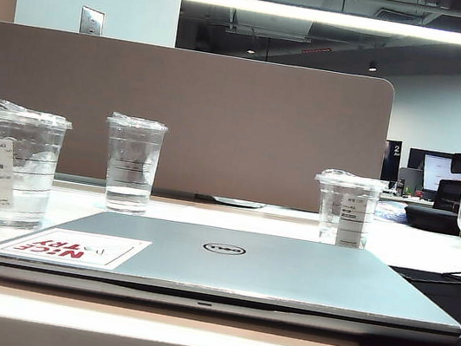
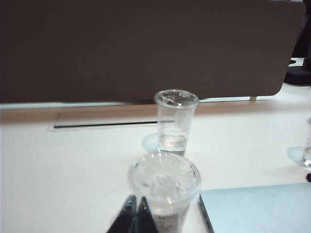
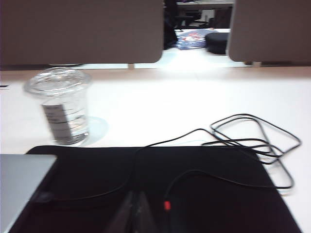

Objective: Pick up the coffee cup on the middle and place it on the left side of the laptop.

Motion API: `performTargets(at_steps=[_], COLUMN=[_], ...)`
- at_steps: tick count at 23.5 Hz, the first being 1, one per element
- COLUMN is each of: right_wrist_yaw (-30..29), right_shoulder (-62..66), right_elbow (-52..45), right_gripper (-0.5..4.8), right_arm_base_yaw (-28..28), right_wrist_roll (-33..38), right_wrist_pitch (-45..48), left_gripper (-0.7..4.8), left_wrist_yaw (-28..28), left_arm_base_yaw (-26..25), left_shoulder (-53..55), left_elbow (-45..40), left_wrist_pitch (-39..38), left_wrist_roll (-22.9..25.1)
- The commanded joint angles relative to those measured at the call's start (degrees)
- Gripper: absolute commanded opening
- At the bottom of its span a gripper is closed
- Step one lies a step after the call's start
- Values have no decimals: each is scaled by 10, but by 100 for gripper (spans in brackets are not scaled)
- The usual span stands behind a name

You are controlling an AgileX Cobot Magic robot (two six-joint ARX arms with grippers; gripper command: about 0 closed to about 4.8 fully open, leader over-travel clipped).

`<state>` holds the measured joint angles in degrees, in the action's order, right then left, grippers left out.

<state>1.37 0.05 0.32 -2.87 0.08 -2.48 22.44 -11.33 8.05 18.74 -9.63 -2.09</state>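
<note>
Exterior view. The coffee cup (image 1: 14, 167) stands upright on the white counter (image 1: 186, 342) at the left of the frame, just beside the left edge of the laptop (image 1: 224, 270) and apart from it. It is a wide clear plastic cup with a clear lid, ring markings on its wall and a small white printed label at mid-height. The laptop is closed, thin and silver-grey, with an oval logo at the centre of its lid and a red-and-white "NICE TRY" sticker near its lower left corner. A narrower clear cup (image 1: 131, 164) stands behind it, left of centre; a third clear cup (image 1: 346, 209) with a long white label stands at right of centre. Neither gripper appears in this view.

Left wrist view. The left gripper (image 2: 134, 216) sits at the lower edge, its dark fingers nearly closed, with nothing to be made out between them; the lidded coffee cup (image 2: 164, 187) stands just beside it, whether touching cannot be told.

Right wrist view. The right gripper (image 3: 136, 213) is a blur at the lower edge above a black mat (image 3: 204, 194) crossed by a black cable (image 3: 252, 141); its opening cannot be told.
</note>
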Motion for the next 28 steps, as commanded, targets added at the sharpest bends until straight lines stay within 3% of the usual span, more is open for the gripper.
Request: performTargets(at_steps=[1,10,17,21,23,28], right_wrist_yaw=[0,0,0,0,0,0], right_shoulder=[-1,-1,-1,-1,-1,-1], right_elbow=[-2,-2,-2,-2,-2,-2], right_gripper=[-5,-5,-5,-5,-5,-5], right_arm_base_yaw=[-15,-39,-43,-43,-43,-43], right_wrist_roll=[1,1,1,1,1,1], right_wrist_pitch=[10,10,10,10,10,10], left_gripper=[-6,-6,-6,-6,-6,-6], left_wrist_yaw=[-8,-8,-54,-68,-66,-78], left_arm_base_yaw=[0,1,2,2,3,40], left_shoulder=[-21,-35,-35,-34,-34,-34], left_elbow=[-34,-115,-183,-183,-183,-183], left_wrist_pitch=[32,100,169,177,186,188], left_wrist_roll=[-32,-55,-65,-62,-83,-89])
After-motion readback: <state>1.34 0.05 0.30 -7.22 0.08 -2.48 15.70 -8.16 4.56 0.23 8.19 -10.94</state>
